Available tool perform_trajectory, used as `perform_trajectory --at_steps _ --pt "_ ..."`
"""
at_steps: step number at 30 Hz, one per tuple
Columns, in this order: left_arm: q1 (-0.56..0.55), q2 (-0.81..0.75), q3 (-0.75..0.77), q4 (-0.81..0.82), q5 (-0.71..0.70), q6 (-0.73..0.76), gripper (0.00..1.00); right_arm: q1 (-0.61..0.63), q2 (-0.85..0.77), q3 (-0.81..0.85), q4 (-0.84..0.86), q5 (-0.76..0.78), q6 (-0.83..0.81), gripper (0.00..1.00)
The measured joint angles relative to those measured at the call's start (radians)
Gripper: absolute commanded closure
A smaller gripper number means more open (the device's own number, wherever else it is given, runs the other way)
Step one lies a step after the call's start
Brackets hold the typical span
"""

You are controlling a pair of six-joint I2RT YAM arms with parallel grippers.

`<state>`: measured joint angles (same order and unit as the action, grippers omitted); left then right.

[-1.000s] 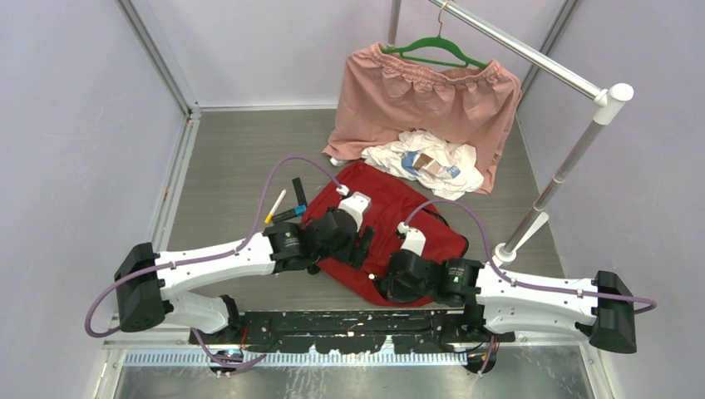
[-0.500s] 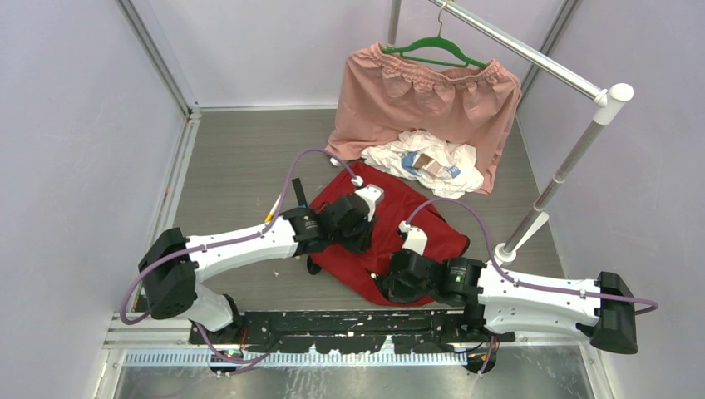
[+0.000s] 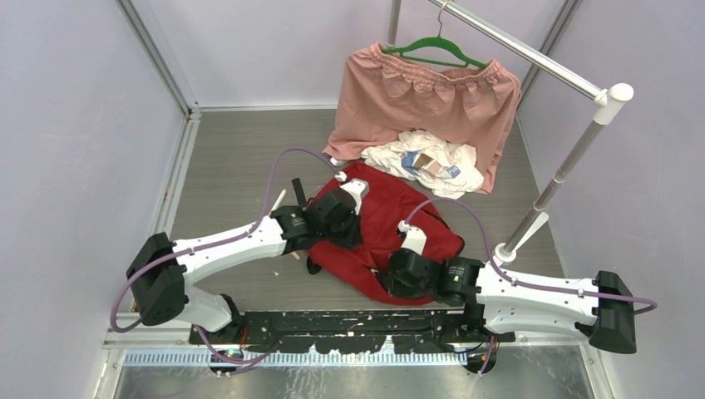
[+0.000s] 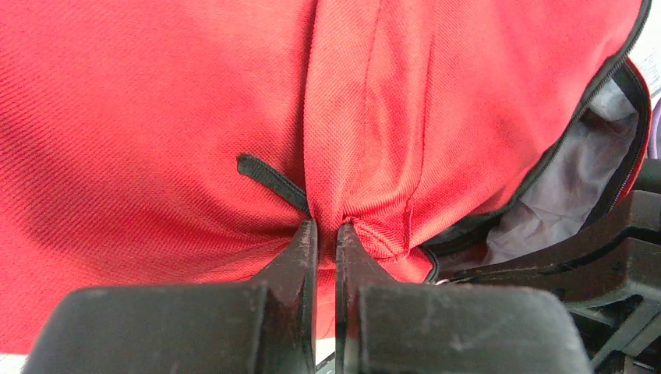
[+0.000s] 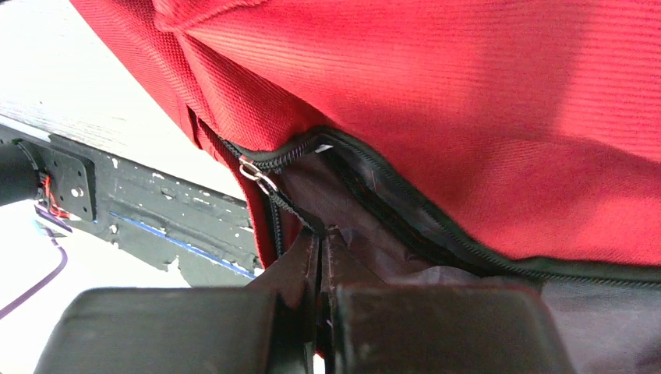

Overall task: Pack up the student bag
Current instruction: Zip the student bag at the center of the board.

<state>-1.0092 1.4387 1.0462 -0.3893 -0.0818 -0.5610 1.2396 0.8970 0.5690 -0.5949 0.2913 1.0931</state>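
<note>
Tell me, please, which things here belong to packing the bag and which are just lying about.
For the job: student bag; left gripper and right gripper, both shut on it.
Lying about: pink garment on green hanger; white cloth; metal rail.

The student bag (image 3: 391,220) is bright red in a fine ribbed weave, edged with black zipper trim (image 5: 592,270). Its lining (image 4: 561,195) is pale grey. The left gripper (image 4: 326,227) and right gripper (image 5: 322,235) are matt black. The left arm (image 3: 224,245) and right arm (image 3: 532,295) are white with black joints and purple cables (image 3: 283,162). The table (image 3: 233,158) is grey with a wood grain. Toward its far edge, the garment (image 3: 432,100) is dusty pink on a green hanger (image 3: 432,51). The cloth (image 3: 387,156) there is white with blue and brown printed patches.
</note>
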Motion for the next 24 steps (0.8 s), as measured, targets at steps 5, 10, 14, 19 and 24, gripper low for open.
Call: perform_trajectory --at_steps 5,10,14,19,24 --pt "0.057 -0.048 -0.026 -0.011 0.021 -0.012 1.0 0.0 0.0 0.006 0.019 0.016 0.0 0.99" --pt "0.126 -0.096 -0.057 -0.017 0.068 -0.016 1.0 -0.005 0.002 0.031 0.04 0.037 0.0 0.99" --pt "0.171 -0.122 -0.048 -0.056 0.103 -0.007 1.0 -0.005 0.002 0.046 0.049 0.056 -0.001 0.99" --pt "0.251 -0.125 0.011 -0.135 0.178 0.019 1.0 -0.007 -0.001 0.063 0.083 0.077 -0.003 0.99" --pt "0.297 -0.125 0.042 -0.182 0.245 0.023 1.0 -0.009 -0.018 0.067 0.1 0.087 0.002 0.99"
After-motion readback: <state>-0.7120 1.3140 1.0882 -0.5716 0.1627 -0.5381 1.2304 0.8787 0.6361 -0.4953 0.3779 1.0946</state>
